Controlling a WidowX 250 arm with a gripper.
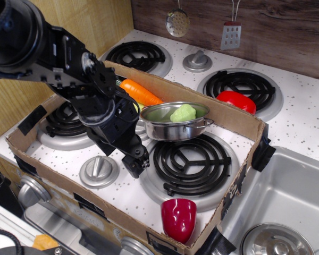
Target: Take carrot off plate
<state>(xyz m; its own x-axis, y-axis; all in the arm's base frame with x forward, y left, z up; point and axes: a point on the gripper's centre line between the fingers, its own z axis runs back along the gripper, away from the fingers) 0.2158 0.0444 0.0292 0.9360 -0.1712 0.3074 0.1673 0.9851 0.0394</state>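
The orange carrot (141, 91) with its dark stem end lies tilted at the back of the cardboard box, its lower end over the lime-green plate (136, 107). Only a sliver of the plate shows behind the arm. My gripper (136, 162) points down over the stove top between the front knob and the front right burner, well in front of the carrot and apart from it. Its black fingers read as one dark mass, and nothing shows between them.
A silver pot (175, 123) holding a lumpy light-green toy (182, 112) stands right of the carrot. A red pepper-like toy (236, 101) lies on the back right burner. A red cup (178, 218) sits at the box's front edge. Cardboard walls (239, 119) ring the stove; a sink (287, 196) is at right.
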